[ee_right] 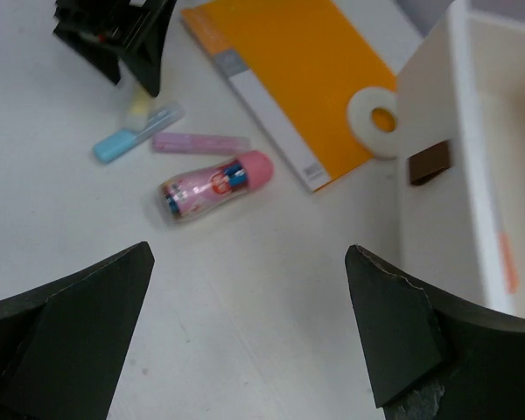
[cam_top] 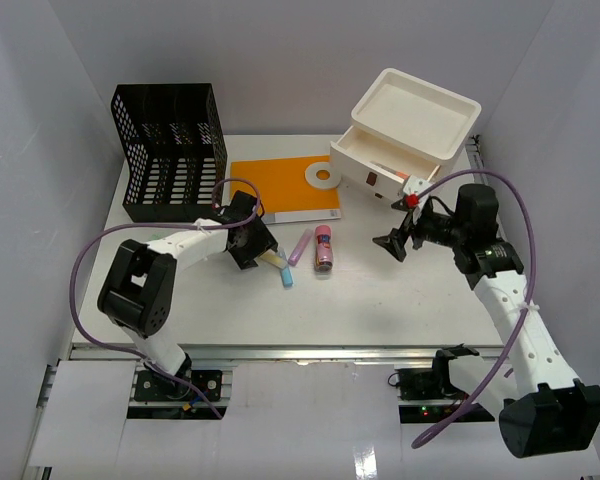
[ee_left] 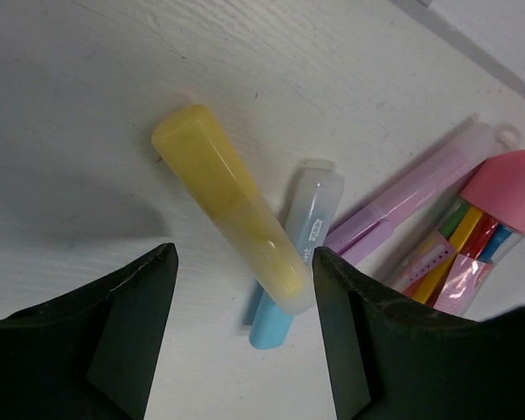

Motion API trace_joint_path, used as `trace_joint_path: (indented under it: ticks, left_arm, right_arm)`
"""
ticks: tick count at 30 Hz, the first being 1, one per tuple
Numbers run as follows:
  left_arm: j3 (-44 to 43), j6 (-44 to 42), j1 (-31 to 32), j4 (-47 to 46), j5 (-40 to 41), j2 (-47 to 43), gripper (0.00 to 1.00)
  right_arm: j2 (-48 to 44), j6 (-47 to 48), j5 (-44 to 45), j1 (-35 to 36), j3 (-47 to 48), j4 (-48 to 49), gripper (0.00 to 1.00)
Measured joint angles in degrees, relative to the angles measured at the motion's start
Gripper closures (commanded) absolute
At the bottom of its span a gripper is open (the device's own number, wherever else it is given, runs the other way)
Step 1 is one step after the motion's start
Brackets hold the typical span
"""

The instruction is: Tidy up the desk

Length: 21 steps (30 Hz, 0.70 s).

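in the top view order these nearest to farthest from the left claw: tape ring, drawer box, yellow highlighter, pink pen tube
1. yellow highlighter, at the left claw
2. pink pen tube, to its right
3. tape ring, back on the orange folder
4. drawer box, far right corner

Near half of the desk (cam_top: 380, 310) lies open; black basket (cam_top: 172, 150) and drawer box (cam_top: 405, 140) block the far edge
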<state>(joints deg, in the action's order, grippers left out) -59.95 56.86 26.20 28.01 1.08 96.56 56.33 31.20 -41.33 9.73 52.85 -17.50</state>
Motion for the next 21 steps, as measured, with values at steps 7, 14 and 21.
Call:
trace_joint_path:
  ticks: [7, 14, 21]
  left_arm:
    - [-3.34, 1.43, 0.0, 1.68, 0.0, 3.42, 0.37]
    - [-4.71, 2.72, -0.09, 1.78, -0.07, 6.45, 0.54]
    - [-4.71, 2.96, -0.11, 2.04, -0.11, 6.88, 0.75]
  right_arm:
    - [-1.45, -0.91, -4.36, -1.44, -8.9, 0.23, 0.03]
    - [-4.63, -0.85, -6.97, -1.89, -9.56, 1.69, 0.02]
    - [-4.56, -0.87, -7.43, -2.16, -9.61, 1.88, 0.02]
